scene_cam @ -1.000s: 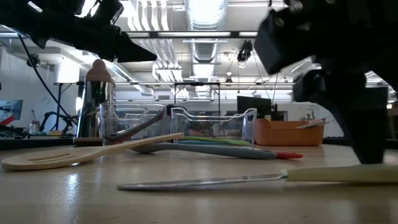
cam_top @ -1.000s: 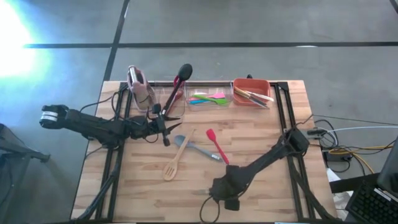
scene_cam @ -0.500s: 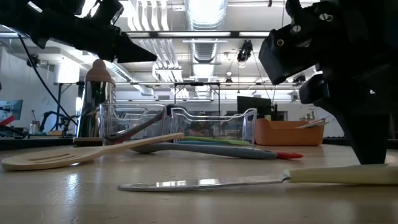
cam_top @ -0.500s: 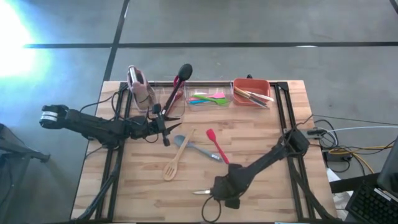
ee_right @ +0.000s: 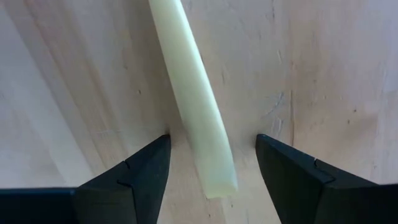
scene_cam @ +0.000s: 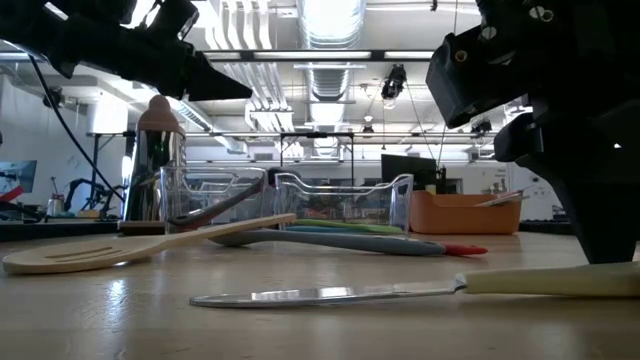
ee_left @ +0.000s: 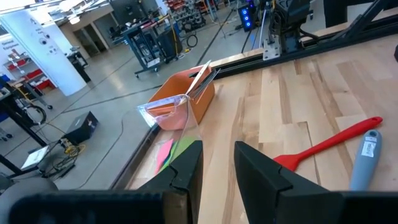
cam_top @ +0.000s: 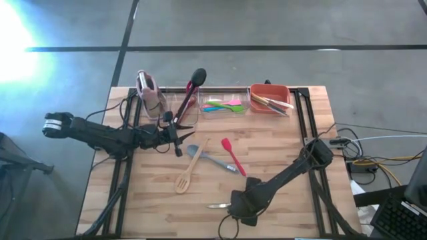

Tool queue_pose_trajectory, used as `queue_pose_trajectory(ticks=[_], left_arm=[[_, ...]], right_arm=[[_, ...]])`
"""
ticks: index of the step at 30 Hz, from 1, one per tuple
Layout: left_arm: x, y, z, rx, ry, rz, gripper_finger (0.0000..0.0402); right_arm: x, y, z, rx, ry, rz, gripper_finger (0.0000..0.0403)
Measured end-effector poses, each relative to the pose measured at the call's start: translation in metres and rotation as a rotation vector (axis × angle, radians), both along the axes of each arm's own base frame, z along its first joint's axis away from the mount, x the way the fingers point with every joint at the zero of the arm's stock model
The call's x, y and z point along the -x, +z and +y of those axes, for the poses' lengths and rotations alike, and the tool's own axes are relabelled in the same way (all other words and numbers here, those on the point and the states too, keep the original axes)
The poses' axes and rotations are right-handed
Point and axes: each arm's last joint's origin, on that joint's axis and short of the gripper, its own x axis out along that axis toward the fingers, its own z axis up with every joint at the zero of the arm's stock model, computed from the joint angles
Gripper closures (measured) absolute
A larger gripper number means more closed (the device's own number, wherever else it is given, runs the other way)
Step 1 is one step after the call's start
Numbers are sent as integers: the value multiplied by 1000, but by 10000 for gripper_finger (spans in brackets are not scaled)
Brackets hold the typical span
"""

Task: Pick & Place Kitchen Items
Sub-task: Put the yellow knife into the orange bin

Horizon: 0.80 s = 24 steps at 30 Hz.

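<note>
Seen from above, a wooden bench (cam_top: 280, 153) holds scattered kitchen utensils. The right tool (ee_right: 211, 171) sits low at about six o'clock on the bench, its fingers spread wide on either side of the pale handle of a knife (scene_cam: 400, 292) lying flat on the wood, neither finger touching it. The straddle looks like the set-up for a pinch on the handle, clear of the blade.

The left tool (ee_left: 217, 168) hangs at about nine o'clock, above the bench, fingers narrowly parted and holding nothing that can be seen; it appears to be waiting.

Near the centre lie a wooden spatula (cam_top: 187, 172), a blue spatula (cam_top: 210, 159) and a red spatula (cam_top: 233, 157), close together. At twelve o'clock a clear bin (cam_top: 223, 105) holds bright utensils and an orange bin (cam_top: 269, 99) holds pale-handled ones.

From above, the right arm covers the knife's handle; only the blade tip shows.
</note>
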Motion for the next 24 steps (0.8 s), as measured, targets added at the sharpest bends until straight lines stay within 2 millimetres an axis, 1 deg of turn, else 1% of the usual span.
queue_pose_trajectory(ticks=[3, 8, 16, 20, 24], left_arm=[[0, 0, 0, 23, -5, -8, 307], [-1, 0, -2, 43, -68, -7, 307], [-1, 0, -2, 45, -70, -10, 307], [-1, 0, -2, 45, -70, -10, 307], [-1, 0, -2, 39, -70, -8, 307]], right_arm=[[0, 0, 0, 0, 1, 0, 172], [0, 0, 0, 1, 1, 0, 172], [1, -1, -3, 31, 1, 2, 176], [1, -1, -4, 32, -2, 8, 191], [2, -4, -4, 28, -24, 9, 221]])
